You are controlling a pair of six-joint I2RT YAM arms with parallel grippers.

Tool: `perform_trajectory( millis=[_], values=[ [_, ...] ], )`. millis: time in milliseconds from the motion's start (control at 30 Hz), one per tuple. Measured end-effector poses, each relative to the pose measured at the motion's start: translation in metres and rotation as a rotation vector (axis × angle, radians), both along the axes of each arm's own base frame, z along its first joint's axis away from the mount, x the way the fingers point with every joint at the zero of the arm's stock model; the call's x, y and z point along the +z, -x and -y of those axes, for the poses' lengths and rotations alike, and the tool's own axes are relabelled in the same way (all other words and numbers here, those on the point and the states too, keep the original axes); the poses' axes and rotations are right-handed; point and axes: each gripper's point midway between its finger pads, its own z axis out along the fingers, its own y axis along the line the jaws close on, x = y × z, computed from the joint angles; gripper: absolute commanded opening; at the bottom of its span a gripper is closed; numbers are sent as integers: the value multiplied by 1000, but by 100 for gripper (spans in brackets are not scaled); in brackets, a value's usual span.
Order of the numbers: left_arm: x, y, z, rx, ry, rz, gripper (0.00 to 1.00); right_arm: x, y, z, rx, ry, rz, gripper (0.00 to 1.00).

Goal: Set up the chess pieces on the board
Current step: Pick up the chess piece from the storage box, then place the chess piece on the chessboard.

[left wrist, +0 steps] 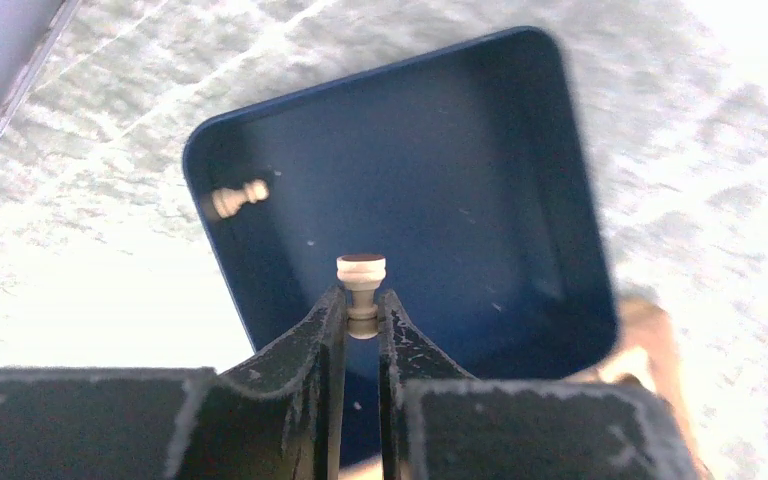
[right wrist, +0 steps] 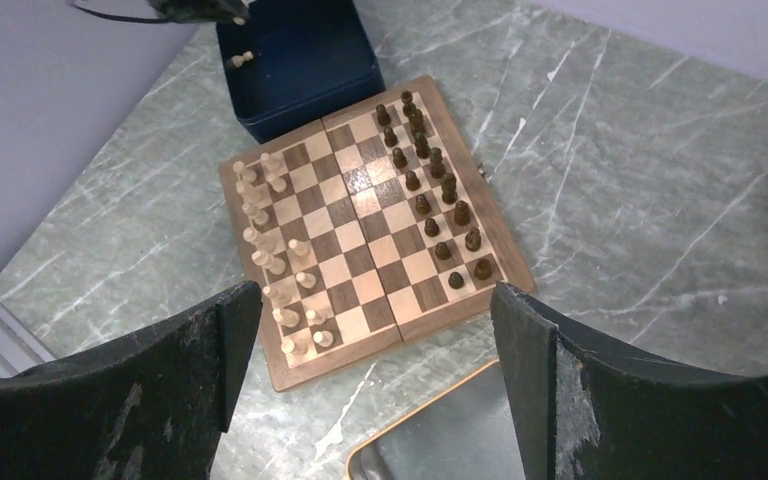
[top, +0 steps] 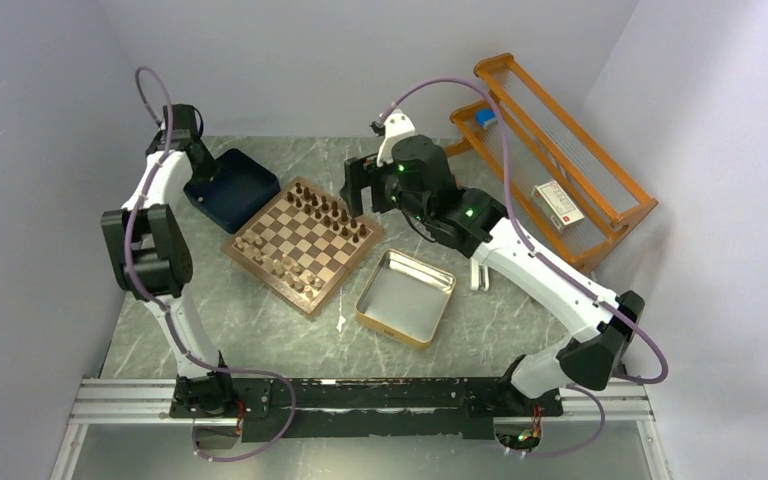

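Over the navy tray [left wrist: 480, 180] at the far left, the left gripper [left wrist: 362, 318] pinches a pale chess piece [left wrist: 361, 272] in narrow jaws, a second pale piece [left wrist: 239, 197] lies on the tray floor, and the right gripper [right wrist: 375, 305] hangs wide open above the board [right wrist: 360, 235] at mid-table.

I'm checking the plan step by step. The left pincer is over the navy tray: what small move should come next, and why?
Probably lift straight up. The left pincer is shut on a pale piece over the tray, so raising it should clear the wall before carrying it to the board.
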Motion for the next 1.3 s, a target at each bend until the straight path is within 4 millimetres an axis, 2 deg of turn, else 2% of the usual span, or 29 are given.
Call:
perform_trajectory(
  millis=[100, 200, 367, 433, 533, 667, 767, 867, 967, 1033, 1167, 1300],
  values=[
    [35, 6, 13, -59, 39, 55, 12, -9, -12, 9, -10, -32, -48, 88],
    [53, 12, 35, -147, 111, 74, 12, -18, -29, 21, -27, -71, -95, 86],
    [47, 32, 78, -304, 209, -23, 11, -30, -55, 20, -12, -173, -184, 81],
    [44, 44, 99, -374, 224, -79, 11, -41, -61, 17, -5, -193, -226, 80],
    [39, 66, 144, -503, 254, -156, 11, -57, -66, 11, 18, -201, -274, 75],
    [31, 108, 210, -681, 361, -239, 13, -79, -62, 5, 108, -169, -246, 70],
    [31, 139, 248, -784, 453, -302, 12, -115, -56, 4, 213, -77, -170, 70],
    [37, 161, 275, -861, 534, -349, 12, -158, -42, 6, 366, 33, -79, 70],
    [43, 178, 292, -908, 596, -382, 13, -179, -30, 6, 524, 117, 29, 68],
    [48, 186, 300, -929, 630, -394, 13, -174, -26, 0, 623, 144, 120, 66],
    [65, 202, 315, -978, 698, -393, 13, -143, -27, -16, 775, 146, 326, 59],
    [79, 216, 326, -1023, 742, -389, 13, -124, -21, -28, 866, 123, 454, 61]
  ],
)
